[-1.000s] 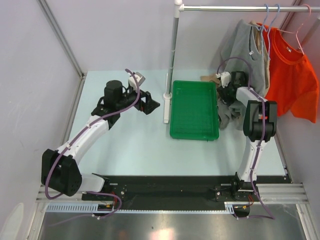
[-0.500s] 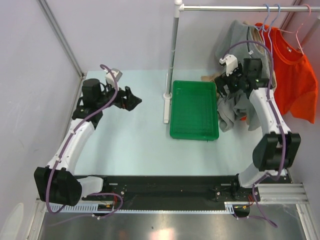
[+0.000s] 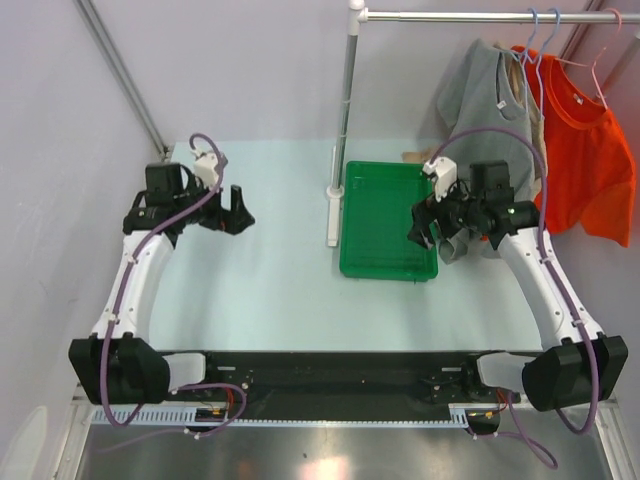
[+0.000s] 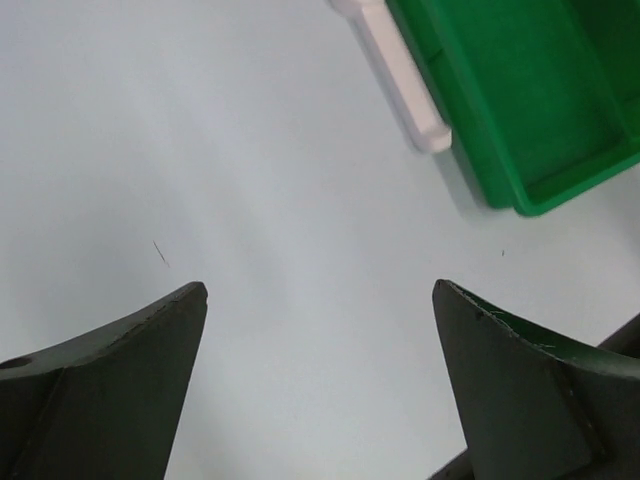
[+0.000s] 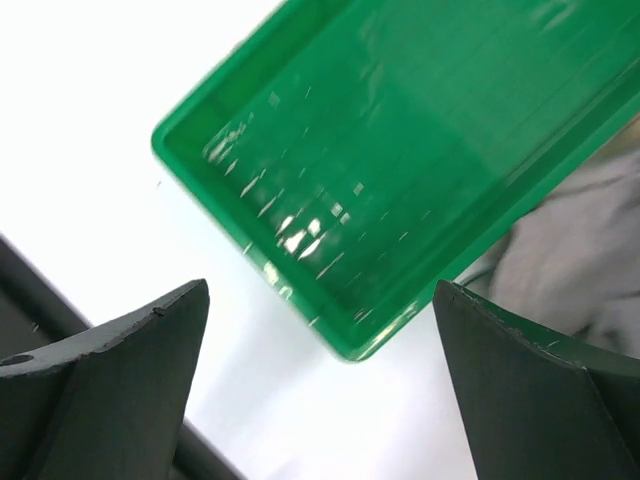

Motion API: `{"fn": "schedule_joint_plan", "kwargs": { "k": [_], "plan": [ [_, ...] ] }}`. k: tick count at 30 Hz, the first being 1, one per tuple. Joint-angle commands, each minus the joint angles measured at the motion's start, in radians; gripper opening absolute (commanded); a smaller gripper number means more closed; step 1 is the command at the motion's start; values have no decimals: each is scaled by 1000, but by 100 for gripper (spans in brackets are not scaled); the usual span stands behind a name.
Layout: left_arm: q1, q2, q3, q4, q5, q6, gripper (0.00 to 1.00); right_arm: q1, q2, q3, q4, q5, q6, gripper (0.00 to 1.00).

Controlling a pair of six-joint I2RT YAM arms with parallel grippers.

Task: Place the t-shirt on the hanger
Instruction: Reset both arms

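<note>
The grey t-shirt (image 3: 482, 95) hangs under the rail at the back right, draped over the pale blue hanger (image 3: 530, 48), whose hook sits on the rail. Its lower part bunches on the table by the tray and shows as grey cloth (image 5: 585, 265) in the right wrist view. My right gripper (image 3: 420, 226) is open and empty over the tray's near right corner, apart from the cloth. My left gripper (image 3: 238, 211) is open and empty above bare table at the left; in the left wrist view the left gripper (image 4: 320, 300) has only table between its fingers.
A green tray (image 3: 388, 262) lies mid-table, with the rack's white post (image 3: 345, 110) and foot (image 4: 400, 70) at its left. An orange-red t-shirt (image 3: 585, 150) hangs on a pink hanger (image 3: 600, 60) at the far right. A tan shirt (image 3: 415, 157) peeks out behind the tray.
The right gripper opened, came away from the grey t-shirt and moved left and nearer, over the tray's corner. The left arm drew back to the left.
</note>
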State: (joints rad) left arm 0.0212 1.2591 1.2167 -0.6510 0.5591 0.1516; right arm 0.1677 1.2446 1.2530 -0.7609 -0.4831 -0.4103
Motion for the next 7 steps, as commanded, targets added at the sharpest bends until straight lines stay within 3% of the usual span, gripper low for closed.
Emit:
{"fn": "schedule_joint_plan", "kwargs": {
  "k": [1,7],
  "plan": [
    [3,-107,-117,-62,-54,94,100,10,-62,-69,-37,8,30,100],
    [2,-190,-166,-81,-100,141,100,23,-77,-35,-25,49,-13,100]
  ]
}}
